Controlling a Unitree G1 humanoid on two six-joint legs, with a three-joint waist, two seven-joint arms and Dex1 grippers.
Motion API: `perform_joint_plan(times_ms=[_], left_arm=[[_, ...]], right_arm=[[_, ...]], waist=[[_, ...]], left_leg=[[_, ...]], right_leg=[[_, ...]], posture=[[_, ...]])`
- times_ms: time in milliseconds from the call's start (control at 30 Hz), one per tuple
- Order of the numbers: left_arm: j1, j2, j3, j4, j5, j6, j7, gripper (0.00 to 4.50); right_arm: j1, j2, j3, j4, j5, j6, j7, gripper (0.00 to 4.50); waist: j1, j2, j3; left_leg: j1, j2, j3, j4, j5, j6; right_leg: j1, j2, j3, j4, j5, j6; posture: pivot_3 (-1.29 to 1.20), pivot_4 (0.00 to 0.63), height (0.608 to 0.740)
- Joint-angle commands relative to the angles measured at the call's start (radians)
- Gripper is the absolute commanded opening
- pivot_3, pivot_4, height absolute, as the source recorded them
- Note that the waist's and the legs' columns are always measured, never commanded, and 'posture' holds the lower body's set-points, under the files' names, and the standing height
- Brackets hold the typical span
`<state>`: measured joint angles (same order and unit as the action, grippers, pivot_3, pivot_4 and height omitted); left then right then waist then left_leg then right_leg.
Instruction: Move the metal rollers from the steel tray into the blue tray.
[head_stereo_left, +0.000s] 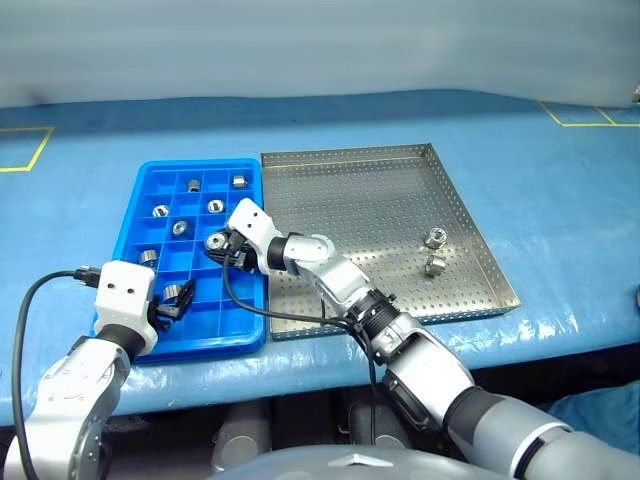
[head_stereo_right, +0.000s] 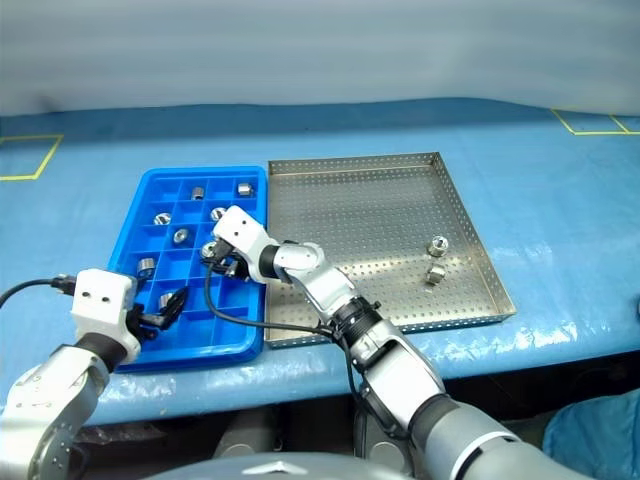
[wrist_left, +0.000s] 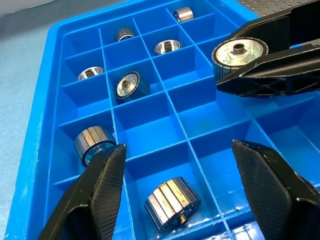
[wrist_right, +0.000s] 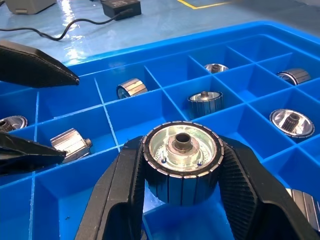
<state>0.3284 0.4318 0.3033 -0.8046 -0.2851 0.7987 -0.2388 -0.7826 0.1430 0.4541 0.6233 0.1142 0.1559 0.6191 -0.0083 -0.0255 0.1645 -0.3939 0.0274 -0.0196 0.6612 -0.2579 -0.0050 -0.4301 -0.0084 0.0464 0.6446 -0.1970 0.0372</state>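
Observation:
The blue tray lies left of the steel tray, edge to edge. Two metal rollers rest on the steel tray's right side. Several rollers sit in the blue tray's compartments. My right gripper reaches across over the blue tray's right column, opening around a roller just above a compartment. My left gripper hovers open over the tray's near rows, with a roller lying in the compartment below its fingers.
Both trays lie on a pale blue table cover with yellow tape marks at the far left and far right. A black cable from my right wrist hangs across the blue tray's near right corner.

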Motion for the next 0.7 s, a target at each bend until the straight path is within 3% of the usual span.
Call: perform_joint_plan(times_ms=[33,133,333,700], left_arm=[[-0.001,-0.008,-0.003,-0.035,0.012,-0.02,0.009,3.66],[-0.003,-0.011,-0.007,-0.032,0.013,-0.021,0.011,3.66],[-0.043,-0.015,-0.051,-0.004,0.012,-0.027,0.004,3.66],[-0.226,-0.063,-0.204,0.031,-0.062,-0.066,-0.064,3.66]], right_arm=[[-0.084,0.19,-0.012,-0.005,0.022,-0.036,0.01,2.72],[-0.077,0.19,-0.022,-0.024,0.029,-0.049,-0.013,3.66],[-0.036,0.102,-0.05,-0.157,0.027,-0.027,-0.072,3.66],[0.282,-0.299,-0.222,-0.75,-0.046,0.312,-0.196,3.66]], waist=[[0.0,0.0,0.0],[0.0,0.0,0.0],[0.0,0.001,0.0],[0.009,0.0,0.0]], left_leg=[[0.0,0.0,0.0,0.0,0.0,0.0],[0.0,0.0,0.0,0.0,0.0,0.0],[0.0,0.0,0.0,0.0,0.0,0.0],[-0.002,-0.005,-0.002,0.003,0.0,0.0]], right_leg=[[0.0,0.0,0.0,0.0,0.0,0.0],[0.0,0.0,0.0,0.0,0.0,0.0],[0.0,0.0,0.0,0.0,0.0,0.0],[0.002,-0.004,0.0,-0.002,-0.001,0.0]], posture=[[0.16,0.15,0.74],[0.15,0.15,0.74],[0.12,0.15,0.74],[-0.01,0.15,0.74]])
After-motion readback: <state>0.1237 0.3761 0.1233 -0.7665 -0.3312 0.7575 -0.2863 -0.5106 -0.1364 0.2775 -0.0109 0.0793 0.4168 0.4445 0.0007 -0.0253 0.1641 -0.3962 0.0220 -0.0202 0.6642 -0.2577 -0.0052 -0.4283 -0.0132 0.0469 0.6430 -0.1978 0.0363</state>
